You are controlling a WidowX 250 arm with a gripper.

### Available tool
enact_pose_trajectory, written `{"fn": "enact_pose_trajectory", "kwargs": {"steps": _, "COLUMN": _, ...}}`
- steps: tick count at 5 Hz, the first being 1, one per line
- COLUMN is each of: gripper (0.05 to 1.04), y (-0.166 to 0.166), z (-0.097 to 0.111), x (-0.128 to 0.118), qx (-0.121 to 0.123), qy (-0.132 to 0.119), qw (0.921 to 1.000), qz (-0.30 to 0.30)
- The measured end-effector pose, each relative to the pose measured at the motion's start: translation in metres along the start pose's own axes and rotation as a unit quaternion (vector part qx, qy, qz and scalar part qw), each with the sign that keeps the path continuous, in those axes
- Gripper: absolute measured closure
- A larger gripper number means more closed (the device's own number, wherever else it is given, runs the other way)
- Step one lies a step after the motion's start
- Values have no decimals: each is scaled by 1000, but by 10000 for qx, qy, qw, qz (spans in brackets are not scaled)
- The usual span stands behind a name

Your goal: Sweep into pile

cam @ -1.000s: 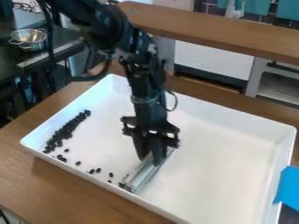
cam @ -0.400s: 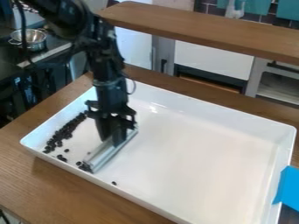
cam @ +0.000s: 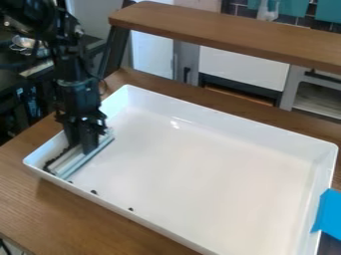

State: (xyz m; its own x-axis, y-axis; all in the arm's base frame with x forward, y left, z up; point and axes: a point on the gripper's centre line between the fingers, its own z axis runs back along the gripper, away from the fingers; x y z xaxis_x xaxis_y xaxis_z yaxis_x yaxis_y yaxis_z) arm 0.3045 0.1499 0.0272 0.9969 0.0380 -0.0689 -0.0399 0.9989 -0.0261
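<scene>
Metal bowl: one (cam: 25, 43), far left, behind the counter (cam: 33, 199).
Dark bean pile: one (cam: 50, 162), at the tray's left end, beside the bar; partly hidden, its beans too crowded to count.
Tool: one (cam: 81, 148), over the tray's left end, fingers clamped on the bar.
Metal bar: one (cam: 81, 162), slanting from near left to far right, just right of the pile.
Loose dark beans: three (cam: 94, 192), along the tray's near-left edge.
White tray: one (cam: 200, 164), on the counter, holding pile, bar and loose beans.
Blue piece: one (cam: 326, 214), at the tray's right edge.
</scene>
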Motion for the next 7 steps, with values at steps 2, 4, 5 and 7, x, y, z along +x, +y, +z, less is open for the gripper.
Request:
{"fn": "enact_pose_trajectory", "kwargs": {"steps": 2, "gripper": 744, "y": -21, "z": 14, "x": 4, "qx": -739, "qy": 85, "qw": 9971, "qz": 174}}
{"fn": "enact_pose_trajectory", "kwargs": {"steps": 4, "gripper": 745, "y": -98, "z": 48, "x": 24, "qx": -1361, "qy": 11, "qw": 9895, "qz": 488}}
{"fn": "enact_pose_trajectory", "kwargs": {"steps": 5, "gripper": 745, "y": -137, "z": 35, "x": 19, "qx": -1283, "qy": 91, "qw": 9908, "qz": 414}}
{"fn": "enact_pose_trajectory", "kwargs": {"steps": 7, "gripper": 745, "y": -161, "z": 11, "x": 7, "qx": -1249, "qy": -134, "qw": 9915, "qz": 330}}
